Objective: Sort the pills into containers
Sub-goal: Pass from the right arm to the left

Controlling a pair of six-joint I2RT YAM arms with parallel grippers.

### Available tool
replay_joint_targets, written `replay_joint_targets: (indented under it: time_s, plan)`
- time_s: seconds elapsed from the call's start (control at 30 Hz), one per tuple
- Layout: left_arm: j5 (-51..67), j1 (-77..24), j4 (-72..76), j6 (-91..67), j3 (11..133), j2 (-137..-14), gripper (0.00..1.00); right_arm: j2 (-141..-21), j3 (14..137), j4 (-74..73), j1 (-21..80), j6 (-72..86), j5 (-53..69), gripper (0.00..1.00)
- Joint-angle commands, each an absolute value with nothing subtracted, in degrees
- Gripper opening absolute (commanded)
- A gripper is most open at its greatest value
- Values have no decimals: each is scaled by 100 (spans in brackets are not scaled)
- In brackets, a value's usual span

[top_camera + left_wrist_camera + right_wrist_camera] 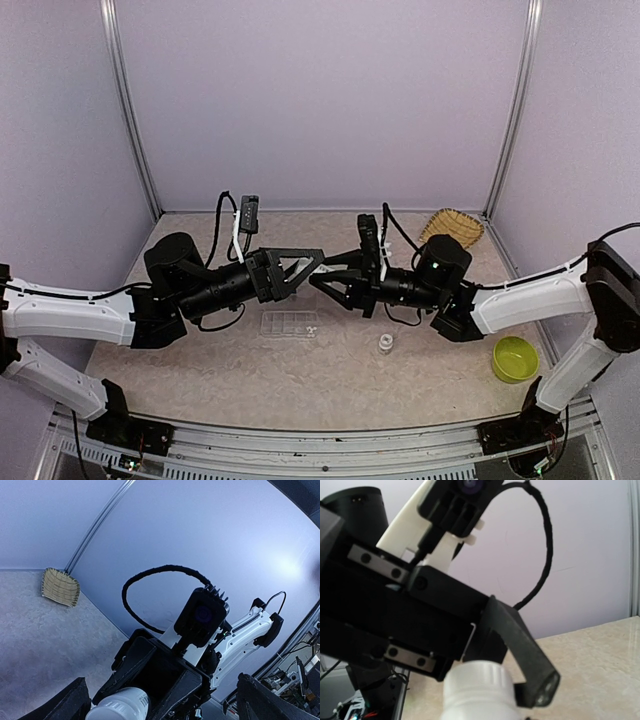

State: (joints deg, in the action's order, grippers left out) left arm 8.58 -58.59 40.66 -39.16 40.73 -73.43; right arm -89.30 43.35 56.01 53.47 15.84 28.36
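Over table (200,385) centre, off edges: right jaws grip white bottle (477,690); left jaws gape astride it.

a woven straw basket (451,226) lies in the far right corner of the beige speckled table (300,385), by the lilac wall (320,100). a lime-green bowl (514,359) sits near the right edge. a small whitish piece (385,344), possibly a cap, stands mid-table. a white ribbed bottle (120,706) shows close up.
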Motion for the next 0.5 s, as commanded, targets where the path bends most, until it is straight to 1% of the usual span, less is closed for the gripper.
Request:
replay_joint_targets:
  time_s: [0.0, 0.47]
  plan:
    - [974, -5894, 4316, -3884, 4074, -7214, 99, -9118, 4455, 5582, 5398, 1676, 2895, 15]
    - [976, -5895, 4315, -3895, 4119, -7301, 99, -9212, 4560, 5513, 5457, 1666, 3051, 15]
